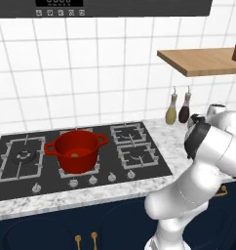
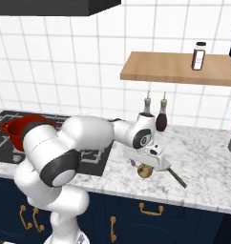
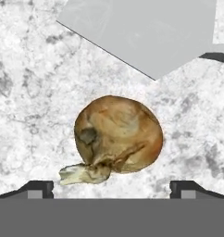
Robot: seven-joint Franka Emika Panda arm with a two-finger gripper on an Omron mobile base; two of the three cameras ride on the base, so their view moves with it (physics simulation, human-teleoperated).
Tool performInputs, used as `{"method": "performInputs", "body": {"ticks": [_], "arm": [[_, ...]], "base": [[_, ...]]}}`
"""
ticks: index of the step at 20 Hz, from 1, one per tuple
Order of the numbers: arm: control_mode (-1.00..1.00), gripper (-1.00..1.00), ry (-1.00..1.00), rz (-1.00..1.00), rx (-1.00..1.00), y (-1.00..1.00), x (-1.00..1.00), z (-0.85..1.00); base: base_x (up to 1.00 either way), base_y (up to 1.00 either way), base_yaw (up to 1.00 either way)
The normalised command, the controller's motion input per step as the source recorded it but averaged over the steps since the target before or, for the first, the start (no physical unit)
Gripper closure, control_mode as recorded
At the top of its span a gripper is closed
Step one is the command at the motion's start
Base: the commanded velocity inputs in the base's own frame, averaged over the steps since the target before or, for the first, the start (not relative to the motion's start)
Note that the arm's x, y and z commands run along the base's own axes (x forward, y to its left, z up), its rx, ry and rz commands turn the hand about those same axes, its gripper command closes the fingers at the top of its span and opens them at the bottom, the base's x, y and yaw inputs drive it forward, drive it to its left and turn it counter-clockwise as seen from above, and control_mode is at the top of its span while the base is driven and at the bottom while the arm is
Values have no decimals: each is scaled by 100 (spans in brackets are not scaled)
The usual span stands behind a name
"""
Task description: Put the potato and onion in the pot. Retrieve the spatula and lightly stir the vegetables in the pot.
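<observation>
My gripper hangs directly above the onion with its jaws spread wide and nothing between them. The onion lies on the marble counter, to the right of the stove. The pot sits on the stove, well apart from the onion. A small pale item rests in the pot's bottom; it may be the potato, but I cannot confirm this.

Failure modes from here, as I judge them:
- The onion is round and smooth. An off-centre closure may squeeze it sideways out of the jaws and roll it along the counter.
- The spatula lies just beside the onion. A descending finger may strike it and shift it.
- A weak grip may release the onion during the long carry to the pot.

Count:
- One onion.
- One pot.
- One spatula.
- Two bottles standing on the counter by the wall.
- One jar on the wooden shelf.
</observation>
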Motion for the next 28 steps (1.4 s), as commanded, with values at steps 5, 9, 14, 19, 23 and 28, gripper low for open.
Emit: {"method": "performInputs", "body": {"ticks": [5,9,14,19,23,28], "arm": [[-100,-100,1,0,3,-8,29,-31],[-100,-100,0,0,7,-9,10,-28],[-100,-100,8,0,1,-6,-12,-23],[-100,100,6,0,0,13,-31,-24],[-100,100,5,0,-2,10,-12,-18],[-100,100,-22,0,2,3,-44,47]], "base": [[0,0,0],[0,0,0],[0,0,0],[0,0,0],[0,0,0],[0,0,0]]}}
